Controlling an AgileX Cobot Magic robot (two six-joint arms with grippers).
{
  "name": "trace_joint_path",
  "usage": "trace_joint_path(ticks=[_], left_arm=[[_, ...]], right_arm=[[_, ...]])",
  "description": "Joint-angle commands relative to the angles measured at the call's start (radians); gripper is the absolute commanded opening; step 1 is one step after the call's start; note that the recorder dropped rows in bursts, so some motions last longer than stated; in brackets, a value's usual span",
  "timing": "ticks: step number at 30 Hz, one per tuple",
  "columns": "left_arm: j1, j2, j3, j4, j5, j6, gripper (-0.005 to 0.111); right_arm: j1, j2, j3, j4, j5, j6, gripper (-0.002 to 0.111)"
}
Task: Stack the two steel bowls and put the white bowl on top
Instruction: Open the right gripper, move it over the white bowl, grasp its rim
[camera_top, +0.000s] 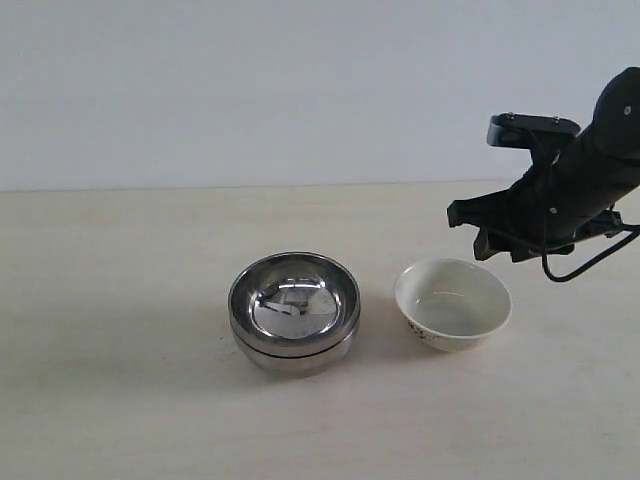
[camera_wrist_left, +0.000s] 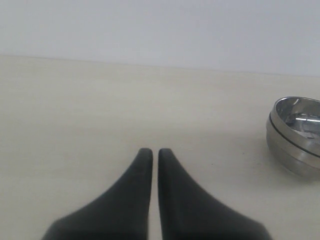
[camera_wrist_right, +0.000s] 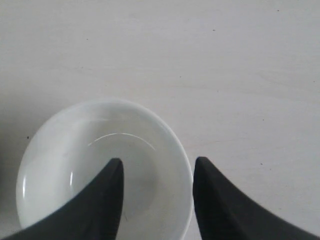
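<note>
Beige tabletop (camera_top: 120, 400), pale grey wall (camera_top: 250, 90)

No legible text or markings

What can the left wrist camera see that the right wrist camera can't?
Only the left wrist view shows the two steel bowls, one nested in the other, the left gripper shut with nothing in it, and the wall behind. Only the right wrist view shows the white bowl, with the right gripper open, one fingertip over the bowl's inside and the other outside its rim. Both show the pale table.
</note>
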Motion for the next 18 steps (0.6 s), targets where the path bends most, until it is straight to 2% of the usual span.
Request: trace_joint_path(ticks=[1, 18], left_arm=[[0.003, -0.003, 0.004, 0.002, -0.003, -0.001, 0.004], [0.003, -0.003, 0.004, 0.002, -0.003, -0.001, 0.004]], right_arm=[[-0.007, 0.026, 0.027, -0.010, -0.022, -0.010, 0.039], [-0.007, 0.140, 0.055, -0.004, -0.114, -0.010, 0.039]])
